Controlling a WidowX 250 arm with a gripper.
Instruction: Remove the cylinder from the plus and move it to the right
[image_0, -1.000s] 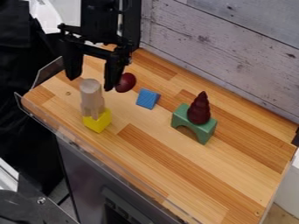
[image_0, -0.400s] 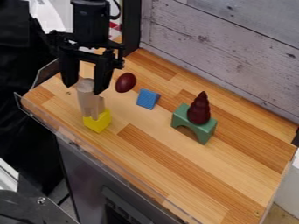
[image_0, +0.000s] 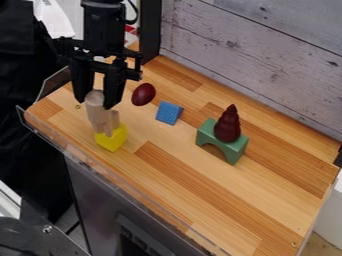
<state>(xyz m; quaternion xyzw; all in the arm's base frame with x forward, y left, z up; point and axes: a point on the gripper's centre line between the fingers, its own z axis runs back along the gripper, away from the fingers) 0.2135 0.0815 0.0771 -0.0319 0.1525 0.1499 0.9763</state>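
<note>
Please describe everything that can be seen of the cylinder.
The cylinder is pale beige, smooth and plain, with a round, slightly darker top end; it looks like wood. No separate parts or damage can be made out. It stands nearly upright, its top leaning a little toward the left of the view, with its lower end on the pale plus, above the yellow block. The gripper is around its upper part, but whether it presses on it, I cannot tell.

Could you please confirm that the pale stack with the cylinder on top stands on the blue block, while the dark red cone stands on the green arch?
Not quite: the camera view shows the pale stack on the yellow block, not on a blue one. The dark red cone does stand on the green arch.
</note>
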